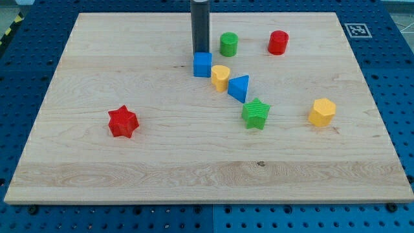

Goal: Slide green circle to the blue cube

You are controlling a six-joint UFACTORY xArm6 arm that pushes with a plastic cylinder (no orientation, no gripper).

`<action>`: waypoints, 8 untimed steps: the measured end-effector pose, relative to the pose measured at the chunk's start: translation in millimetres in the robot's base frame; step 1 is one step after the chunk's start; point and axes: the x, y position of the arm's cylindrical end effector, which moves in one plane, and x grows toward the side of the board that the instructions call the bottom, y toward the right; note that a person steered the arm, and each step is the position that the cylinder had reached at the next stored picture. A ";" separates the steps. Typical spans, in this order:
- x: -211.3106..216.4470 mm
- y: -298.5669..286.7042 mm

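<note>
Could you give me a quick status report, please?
My tip just behind the blue cube. Green circle apart, to the cube's upper right. Nothing between them.

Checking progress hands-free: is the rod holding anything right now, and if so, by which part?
Nothing is held. My tip has no way to grip; it stands just above the blue cube in the view, with the green circle apart to the view's right.

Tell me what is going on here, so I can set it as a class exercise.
A robot arm ending in a dark rod works on a wooden board scattered with coloured blocks. My tip stands just behind the blue cube, toward the view's top. The green circle, which is to be slid to that cube, sits apart to the tip's right in the view, with a gap between the two blocks. The rod is not touching the green circle.
</note>
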 end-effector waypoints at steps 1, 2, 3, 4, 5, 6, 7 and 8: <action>0.0 -5.7; -1.7 -15.7; -20.2 -33.1; -26.6 -33.6; -30.4 -33.6; -60.1 -33.6; -98.9 -18.0; -110.4 23.2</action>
